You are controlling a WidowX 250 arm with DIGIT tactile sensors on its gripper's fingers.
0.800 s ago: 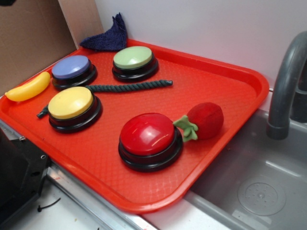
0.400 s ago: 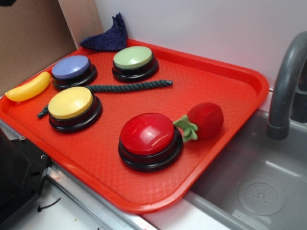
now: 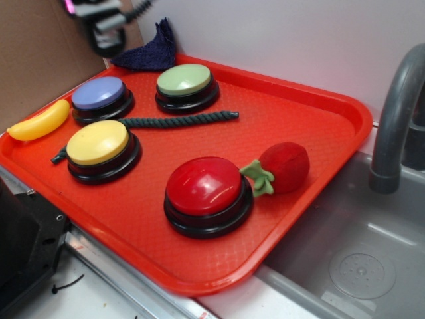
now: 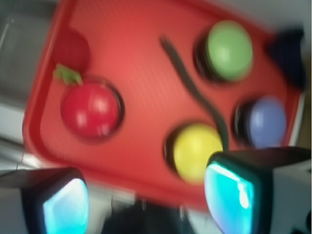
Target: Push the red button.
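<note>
My pincer [image 4: 146, 195] hangs wide open, empty. Red button [image 4: 90, 109] sits ahead-left; I should centre over its dome, then press straight down.

The exterior view is evenly bright and mostly sharp, with glare on the red button [image 3: 204, 185]. The wrist view is motion-blurred throughout, perhaps worst at the tray's [image 4: 141, 58] corners.
</note>
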